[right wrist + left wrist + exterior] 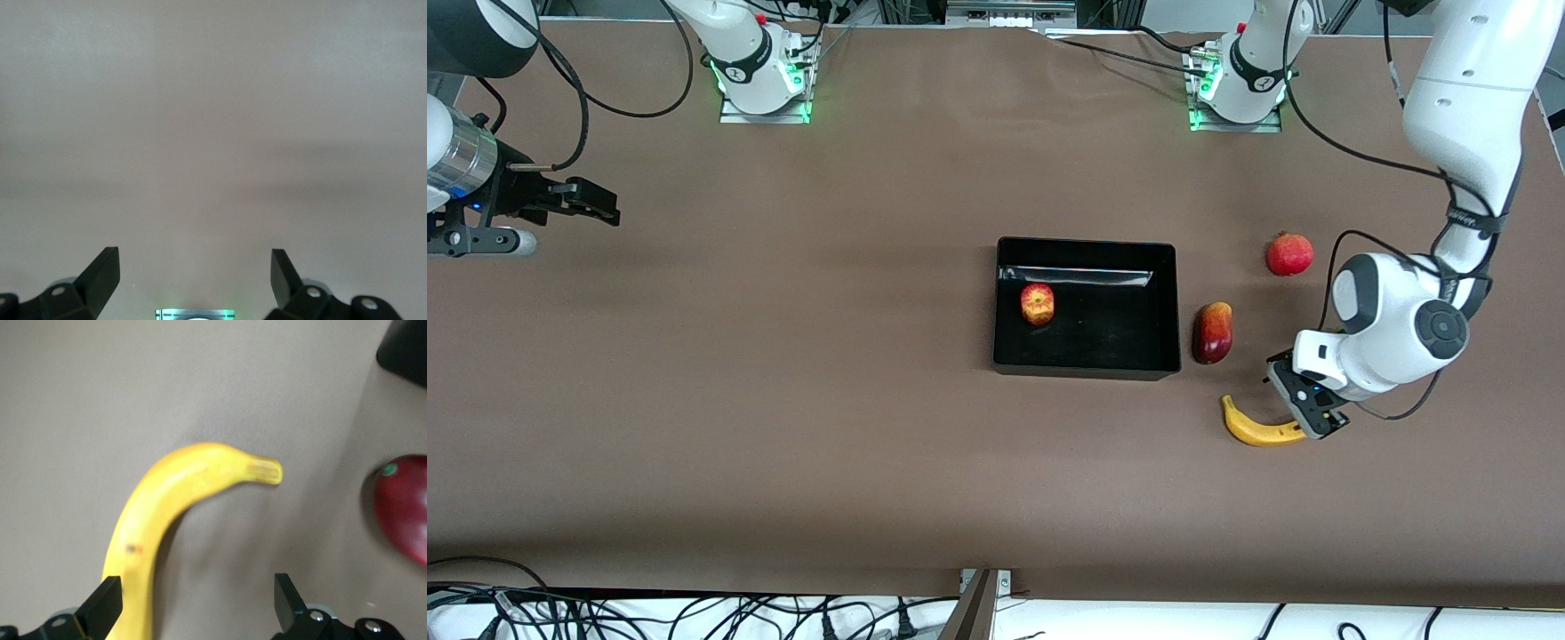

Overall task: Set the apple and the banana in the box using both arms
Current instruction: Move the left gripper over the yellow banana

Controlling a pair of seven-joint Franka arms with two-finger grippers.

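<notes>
On a brown desk (783, 400), a small round red apple with yellow-orange patches (1037, 304) sits inside a shallow black rectangular plastic box (1087, 364), toward the right arm's end of it. A curved bright yellow banana (1254, 427) lies on the desk nearer the front camera than the box, toward the left arm's end. The left arm's black two-finger gripper (197, 603) is still above one end of the banana, its fingers (103, 603) spread wide with neither of them against the fruit and nothing clasped. An elongated dark red-and-yellow oval fruit (1213, 332) rests just beside the box on that same end, and an all-red round pomegranate with a crown (1289, 254) lies farther from the front camera than that oval fruit, well apart from the box. The right arm's black gripper (195, 275) waits over bare desk well apart from the box, at the right arm's end, its fingers wide apart and holding nothing.
</notes>
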